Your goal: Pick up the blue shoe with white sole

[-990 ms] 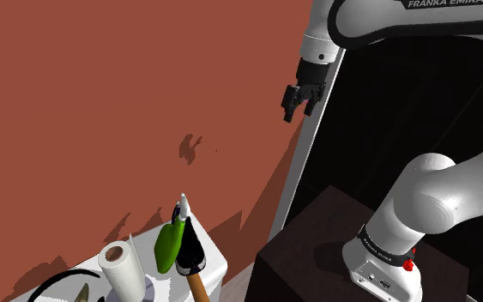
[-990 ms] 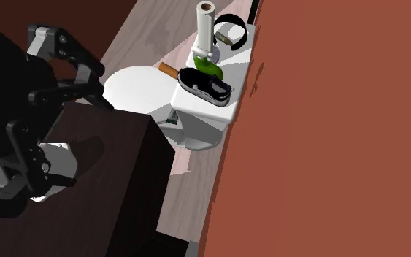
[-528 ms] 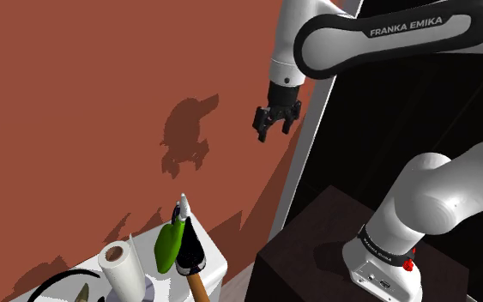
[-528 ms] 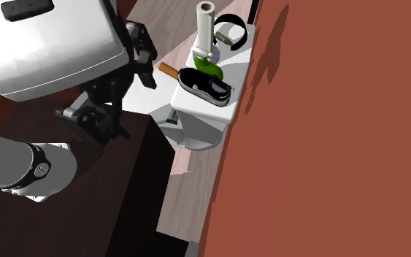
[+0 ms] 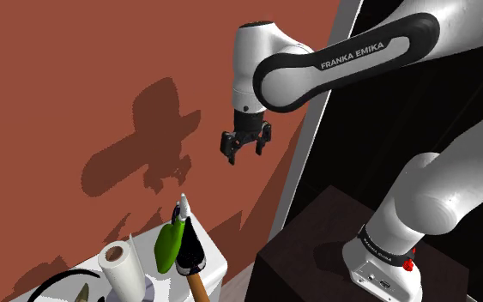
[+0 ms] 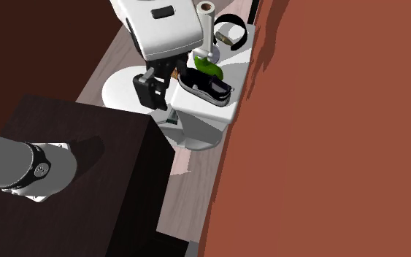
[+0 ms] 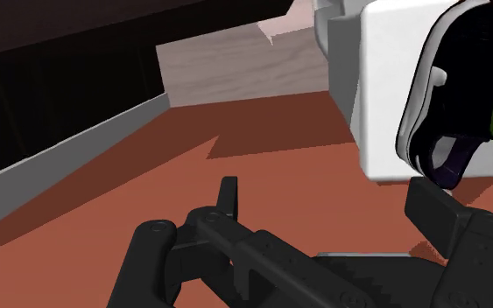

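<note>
The shoe (image 6: pixel 207 86) looks dark blue to black with a white sole and lies on top of a white toilet tank (image 6: pixel 205 115), against the red-brown wall. In the shoulder view the shoe (image 5: pixel 190 249) stands end-on beside a green object (image 5: pixel 170 244). My gripper (image 5: pixel 246 147) hangs in the air well above and to that view's right of the shoe, open and holding nothing. In the second exterior view the gripper (image 6: pixel 151 91) is left of the tank. In the wrist view the fingers (image 7: pixel 227 197) stand apart, with the shoe (image 7: pixel 450 96) ahead, beyond the right finger.
A paper roll (image 6: pixel 206 25), the green object (image 6: pixel 209 68), a brown handle (image 6: pixel 166 68) and a black ring-shaped item (image 6: pixel 229 29) crowd the tank top beside the shoe. The white toilet lid (image 6: pixel 120 87) lies below the gripper. The dark stand (image 5: pixel 316 249) is close by.
The arm has swung towards the shoulder view's left and downward, carrying the open gripper along the wall towards the tank. The shoe and the other items have not moved.
</note>
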Tool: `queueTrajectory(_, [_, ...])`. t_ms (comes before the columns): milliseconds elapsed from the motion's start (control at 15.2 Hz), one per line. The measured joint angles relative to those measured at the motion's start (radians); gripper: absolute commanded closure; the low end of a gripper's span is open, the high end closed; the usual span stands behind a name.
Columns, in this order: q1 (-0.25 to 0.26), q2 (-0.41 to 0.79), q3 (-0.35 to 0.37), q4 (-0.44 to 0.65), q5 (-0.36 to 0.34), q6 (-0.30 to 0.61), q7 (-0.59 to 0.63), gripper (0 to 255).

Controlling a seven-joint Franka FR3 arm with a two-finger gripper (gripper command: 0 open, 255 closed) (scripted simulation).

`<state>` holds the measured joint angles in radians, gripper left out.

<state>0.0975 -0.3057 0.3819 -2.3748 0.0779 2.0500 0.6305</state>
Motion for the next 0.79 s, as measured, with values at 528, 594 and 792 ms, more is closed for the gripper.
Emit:
queueTrajectory(528, [0.018, 0.339, 0.113, 0.188, -0.147, 0.083, 0.288, 0])
queueTrajectory(594, [0.025, 0.382, 0.118, 0.212, -0.171, 0.09, 0.324, 0])
queueTrajectory(792, [0.061, 0.51, 0.121, 0.295, -0.243, 0.101, 0.425, 0])
